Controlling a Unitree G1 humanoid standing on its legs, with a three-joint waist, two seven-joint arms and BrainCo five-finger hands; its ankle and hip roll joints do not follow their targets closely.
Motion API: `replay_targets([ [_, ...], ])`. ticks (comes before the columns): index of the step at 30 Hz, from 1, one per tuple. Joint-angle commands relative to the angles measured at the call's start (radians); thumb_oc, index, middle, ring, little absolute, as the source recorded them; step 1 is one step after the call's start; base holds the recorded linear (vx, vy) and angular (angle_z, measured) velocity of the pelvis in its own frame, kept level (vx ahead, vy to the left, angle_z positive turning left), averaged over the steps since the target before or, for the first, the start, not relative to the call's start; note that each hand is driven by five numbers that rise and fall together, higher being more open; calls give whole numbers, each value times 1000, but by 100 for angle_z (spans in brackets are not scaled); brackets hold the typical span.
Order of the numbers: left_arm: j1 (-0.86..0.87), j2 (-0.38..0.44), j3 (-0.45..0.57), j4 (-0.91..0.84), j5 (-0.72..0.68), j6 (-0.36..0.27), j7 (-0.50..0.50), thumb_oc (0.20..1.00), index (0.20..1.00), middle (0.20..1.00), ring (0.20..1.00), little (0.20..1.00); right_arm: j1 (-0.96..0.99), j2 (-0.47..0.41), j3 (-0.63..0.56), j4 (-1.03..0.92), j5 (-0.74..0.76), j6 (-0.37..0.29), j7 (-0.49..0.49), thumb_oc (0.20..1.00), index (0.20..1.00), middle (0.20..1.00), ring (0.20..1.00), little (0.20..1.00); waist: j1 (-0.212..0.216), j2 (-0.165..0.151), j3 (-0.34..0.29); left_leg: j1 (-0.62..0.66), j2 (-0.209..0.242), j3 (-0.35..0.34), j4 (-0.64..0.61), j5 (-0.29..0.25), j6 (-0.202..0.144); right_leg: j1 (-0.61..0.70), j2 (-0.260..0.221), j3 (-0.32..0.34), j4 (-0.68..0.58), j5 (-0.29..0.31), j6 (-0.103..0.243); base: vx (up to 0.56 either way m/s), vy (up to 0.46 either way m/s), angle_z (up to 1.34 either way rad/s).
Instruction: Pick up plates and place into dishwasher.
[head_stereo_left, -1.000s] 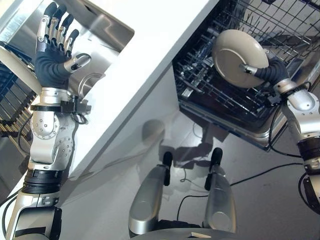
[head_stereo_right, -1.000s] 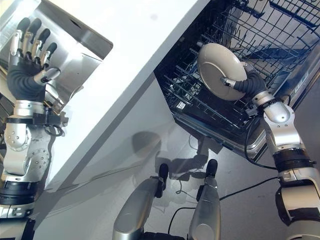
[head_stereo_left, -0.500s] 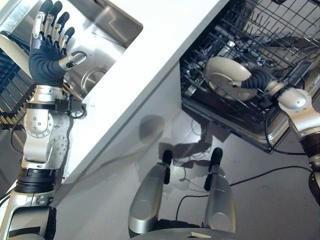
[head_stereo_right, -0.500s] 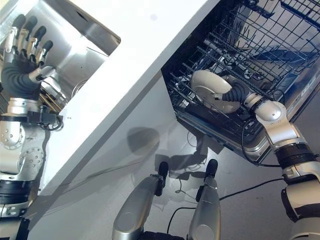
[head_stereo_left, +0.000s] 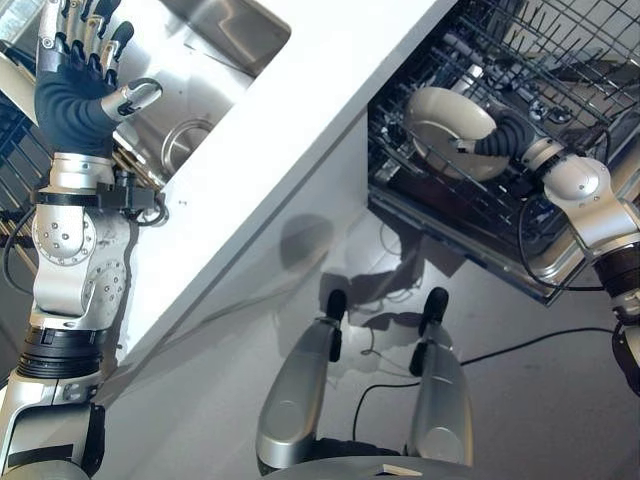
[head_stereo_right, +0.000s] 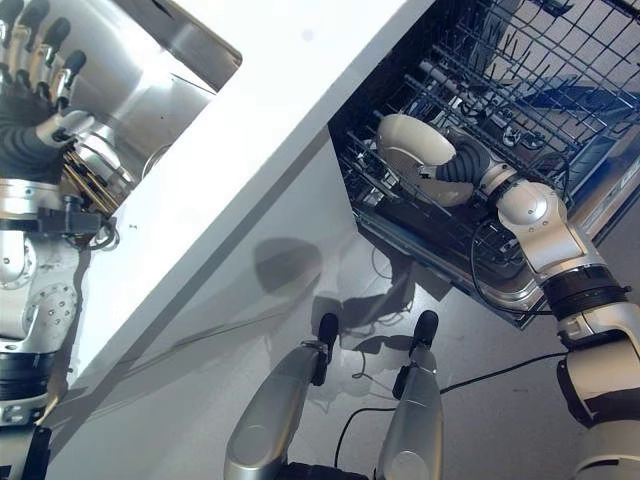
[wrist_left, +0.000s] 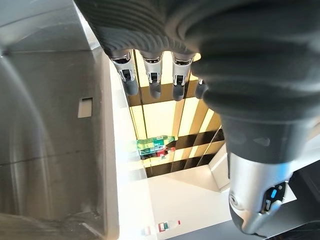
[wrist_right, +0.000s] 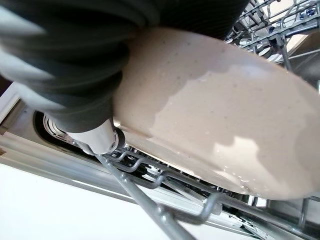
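The plate (head_stereo_left: 450, 128) is a round beige ceramic dish with a speckled glaze and a raised, rounded rim — glossy enough to carry bright highlights in the right wrist view. I judge it stiff, moderately heavy and breakable, and that smooth glaze can slip against rubbery fingertips, so the rim is the place to take it, pinched between thumb and fingers rather than pressed flat. That is how the right hand (head_stereo_left: 497, 146) has it: the thumb lies across the plate's hollow face and the dark ribbed palm backs the edge, so the hand is closed on the rim. The plate is tilted on edge, low in the rack (head_stereo_left: 520, 70), with wire tines directly beneath the hand; whether it already rests between them I cannot tell.

The rack is thin coated wire in a grid — hard and springy, likely to ring or chip glaze if the plate is dropped rather than eased in. It sits pulled out of the dishwasher (head_stereo_left: 555, 275), whose edge below the hand is brushed metal.

The left hand (head_stereo_left: 75, 85), fingers straight and empty, is raised over the steel sink (head_stereo_left: 215, 60) set in the smooth white counter (head_stereo_left: 290, 120).
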Motion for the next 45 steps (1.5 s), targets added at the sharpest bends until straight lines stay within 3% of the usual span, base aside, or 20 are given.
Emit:
replay_targets([
  [1, 47, -69, -29, 15, 69, -57, 26, 1000, 1000, 1000, 1000, 1000, 22, -11, 71, 115, -45, 83, -30, 200, 200, 200, 200, 200, 13, 15, 7, -23, -6, -42, -165, 133, -31, -47, -27, 23, 24, -35, 28, -32, -3, 2],
  [2, 43, -71, -33, 12, 75, -53, 31, 1000, 1000, 1000, 1000, 1000, 22, -7, 67, 117, -38, 87, -38, 200, 200, 200, 200, 200, 12, 15, 7, -24, -6, -41, -167, 135, -31, -48, -26, 24, 23, -35, 27, 0, 0, 0],
  [3, 44, -72, -31, 11, 77, -53, 30, 1000, 1000, 1000, 1000, 1000, 27, -5, 61, 117, -37, 86, -45, 567, 567, 567, 567, 567, 12, 14, 7, -22, -5, -41, -169, 135, -31, -46, -26, 23, 21, -35, 27, -33, -9, 2],
  [4, 46, -72, -31, 9, 79, -57, 31, 1000, 1000, 1000, 1000, 1000, 33, -3, 53, 117, -38, 85, -54, 1000, 1000, 1000, 1000, 1000, 11, 13, 7, -17, -5, -41, -173, 135, -31, -42, -25, 22, 19, -35, 26, 0, 0, 0],
  [17, 72, -46, 26, -19, 36, -18, 24, 1000, 1000, 1000, 1000, 1000, 125, 10, -73, 30, -18, 59, -113, 1000, 1000, 1000, 1000, 1000, 3, -8, -2, 143, 5, -39, -208, 119, -30, 116, -14, 7, 1, -57, 22, -13, -22, 3],
  [25, 208, -68, 107, -16, 60, 5, 10, 1000, 1000, 1000, 1000, 1000, 342, 91, -270, -202, -31, 45, -195, 1000, 1000, 1000, 1000, 1000, 7, -49, -143, 301, 30, -57, -274, 99, -31, 293, 14, -28, -55, -88, 16, 98, -82, 9],
  [35, 388, -121, 217, -35, 56, 48, -81, 1000, 1000, 1000, 1000, 1000, 619, 171, -437, -439, -94, 39, -170, 1000, 1000, 1000, 1000, 1000, 32, -91, -332, 479, 91, -61, -370, 111, -54, 490, 64, -82, -118, -131, -1, 151, -99, 13],
  [45, 459, -136, 273, -18, 119, 3, -67, 1000, 1000, 1000, 1000, 1000, 696, 273, -532, -656, 28, -92, -257, 1000, 1000, 1000, 1000, 1000, 46, -89, -420, 561, 143, -48, -436, 122, -79, 566, 97, -116, -134, -172, -16, 23, -58, 16],
])
